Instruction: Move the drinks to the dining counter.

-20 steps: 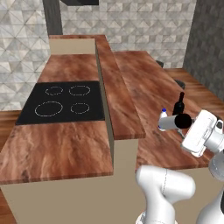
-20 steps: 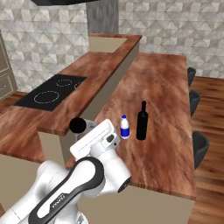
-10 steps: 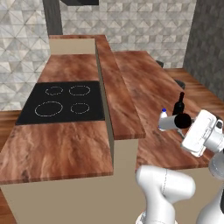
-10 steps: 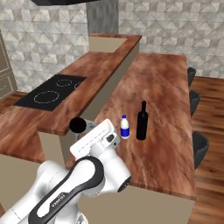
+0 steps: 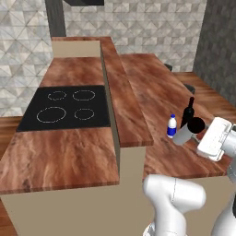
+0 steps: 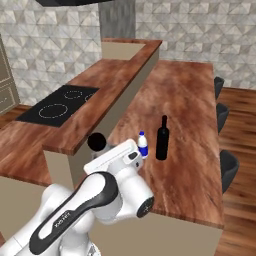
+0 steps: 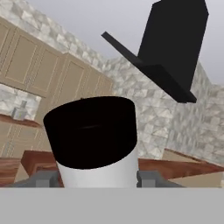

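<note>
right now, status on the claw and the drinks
Claw shut on grey cylinder, tilted over dining counter. Black bottle and blue bottle upright on it. Nothing in the way.

Pale-grey cylinder (image 5: 183, 134), black cap (image 7: 90, 130)

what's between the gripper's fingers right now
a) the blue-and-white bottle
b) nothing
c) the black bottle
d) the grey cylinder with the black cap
d: in the hand view the grey cylinder sits between the gripper fingers, while the black bottle and blue-and-white bottle stand apart on the dining counter.

Two rear base views over one dining counter (image 5: 156, 87); hand view perhaps upward-tilted.
</note>
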Controlling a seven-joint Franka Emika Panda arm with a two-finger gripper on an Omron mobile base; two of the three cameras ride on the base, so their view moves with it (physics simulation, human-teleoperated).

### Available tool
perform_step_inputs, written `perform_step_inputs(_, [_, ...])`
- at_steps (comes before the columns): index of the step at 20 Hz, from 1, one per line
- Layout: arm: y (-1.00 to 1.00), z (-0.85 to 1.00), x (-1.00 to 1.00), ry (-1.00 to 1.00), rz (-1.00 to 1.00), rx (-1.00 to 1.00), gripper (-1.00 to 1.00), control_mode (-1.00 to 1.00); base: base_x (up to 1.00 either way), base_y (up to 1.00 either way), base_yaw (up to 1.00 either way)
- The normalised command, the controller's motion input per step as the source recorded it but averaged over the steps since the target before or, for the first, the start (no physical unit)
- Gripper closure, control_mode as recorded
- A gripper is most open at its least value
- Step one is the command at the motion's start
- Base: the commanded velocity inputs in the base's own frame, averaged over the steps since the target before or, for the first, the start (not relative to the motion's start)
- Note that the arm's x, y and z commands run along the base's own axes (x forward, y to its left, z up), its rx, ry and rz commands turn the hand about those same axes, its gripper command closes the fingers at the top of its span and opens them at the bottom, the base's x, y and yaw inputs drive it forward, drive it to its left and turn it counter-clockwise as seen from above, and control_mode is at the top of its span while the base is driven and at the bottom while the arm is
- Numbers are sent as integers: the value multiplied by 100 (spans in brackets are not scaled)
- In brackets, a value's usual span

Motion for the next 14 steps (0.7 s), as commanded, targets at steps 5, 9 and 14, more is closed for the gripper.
perform_step_inputs(5, [-35, -15, 6, 11, 0, 0, 100, -100, 0, 0, 0])
perform_step_inputs(9, [-27, -28, 16, 1, -4, -4, 100, -100, 0, 0, 0])
perform_step_inputs(14, [-23, -43, 21, 0, -6, -10, 100, -100, 0, 0, 0])
